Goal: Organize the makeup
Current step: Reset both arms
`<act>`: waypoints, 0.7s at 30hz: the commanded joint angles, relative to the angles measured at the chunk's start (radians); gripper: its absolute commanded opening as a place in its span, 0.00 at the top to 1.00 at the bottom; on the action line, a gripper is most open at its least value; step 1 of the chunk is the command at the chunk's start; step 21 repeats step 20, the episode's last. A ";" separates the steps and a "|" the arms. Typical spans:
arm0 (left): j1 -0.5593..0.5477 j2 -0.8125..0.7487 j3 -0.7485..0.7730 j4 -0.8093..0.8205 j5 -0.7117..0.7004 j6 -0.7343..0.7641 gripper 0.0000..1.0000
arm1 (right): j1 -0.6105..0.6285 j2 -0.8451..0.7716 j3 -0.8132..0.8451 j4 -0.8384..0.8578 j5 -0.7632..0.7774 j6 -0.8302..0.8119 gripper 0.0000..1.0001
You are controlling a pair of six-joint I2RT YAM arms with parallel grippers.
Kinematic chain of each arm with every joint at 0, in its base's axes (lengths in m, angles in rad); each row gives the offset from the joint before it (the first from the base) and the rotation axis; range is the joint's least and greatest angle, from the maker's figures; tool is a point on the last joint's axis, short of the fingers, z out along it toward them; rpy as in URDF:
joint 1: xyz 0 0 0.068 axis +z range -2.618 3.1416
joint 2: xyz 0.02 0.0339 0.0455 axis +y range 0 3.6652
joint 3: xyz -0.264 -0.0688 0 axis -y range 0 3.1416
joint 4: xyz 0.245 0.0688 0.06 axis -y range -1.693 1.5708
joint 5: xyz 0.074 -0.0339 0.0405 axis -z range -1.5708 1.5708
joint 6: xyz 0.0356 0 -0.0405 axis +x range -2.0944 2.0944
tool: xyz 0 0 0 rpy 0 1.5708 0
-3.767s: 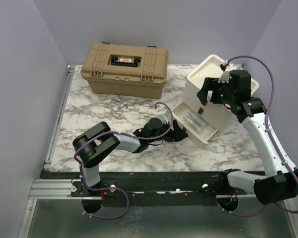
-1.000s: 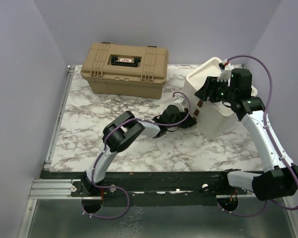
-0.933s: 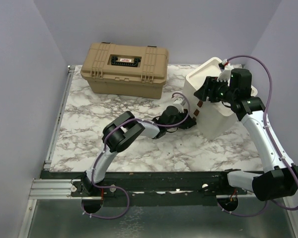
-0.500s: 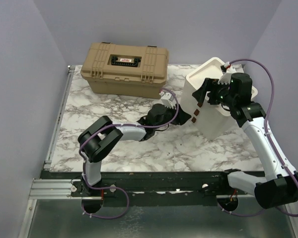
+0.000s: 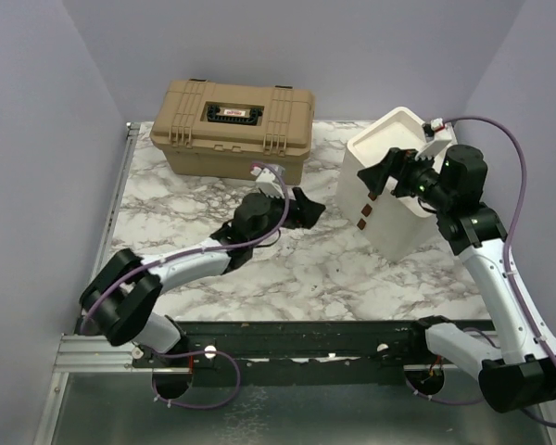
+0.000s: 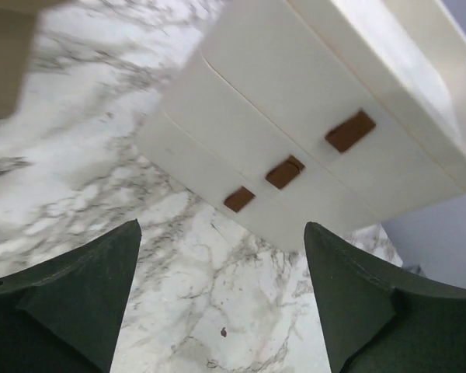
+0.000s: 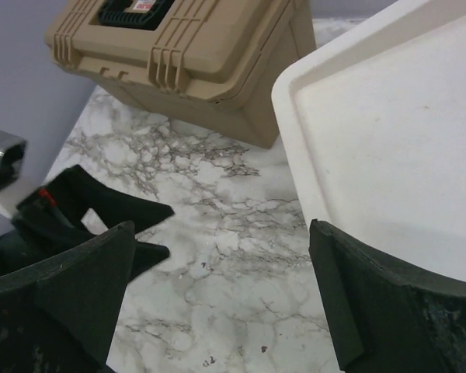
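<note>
Tool status, left arm: the left tool (image 5: 304, 206) stands with its jaws wide apart and grips nothing. It hangs above the marble counter (image 5: 185, 232) between the tan latched case (image 5: 232, 125) and the white drawer box (image 5: 403, 218), clear of both. From the left wrist camera its two dark fingers (image 6: 78, 295) frame the front of the white drawer box (image 6: 311, 101), where three drawer fronts sit flush and closed, each with a small brown pull (image 6: 284, 172). The right tool (image 5: 386, 174) is likewise spread wide and empty, positioned at the box's upper front-left edge, just above the pulls as seen from the top camera (contact with the box cannot be confirmed). In the right wrist view one finger (image 7: 70, 303) lies over the counter (image 7: 225, 210) and the other over the box's recessed white top (image 7: 388, 155), which has a raised rim. The tan latched case (image 7: 186, 54) shows beyond with its lid down, and the left tool (image 7: 101, 210) appears at lower left. The box stands toward the right rear of the counter, turned at an angle to the counter's edges. The makeup shows in none of the three views, so its location cannot be told.
</note>
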 commanded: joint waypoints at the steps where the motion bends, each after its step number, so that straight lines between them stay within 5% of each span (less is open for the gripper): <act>1: 0.061 -0.194 0.039 -0.398 -0.224 0.047 0.09 | 0.000 -0.081 -0.030 0.034 0.177 0.046 0.00; 6: 0.083 -0.366 0.070 -0.756 -0.511 0.039 0.01 | 0.002 -0.132 -0.018 -0.048 0.456 0.103 0.00; 9: 0.085 -0.482 0.057 -0.869 -0.647 -0.002 0.01 | 0.002 -0.146 -0.024 -0.055 0.471 0.111 0.00; 15: 0.084 -0.679 0.021 -0.917 -0.758 -0.013 0.01 | 0.001 -0.157 -0.032 -0.031 0.446 0.081 0.00; 21: 0.083 -0.701 0.072 -0.948 -0.781 0.039 0.01 | 0.001 -0.152 -0.031 -0.022 0.396 0.098 0.00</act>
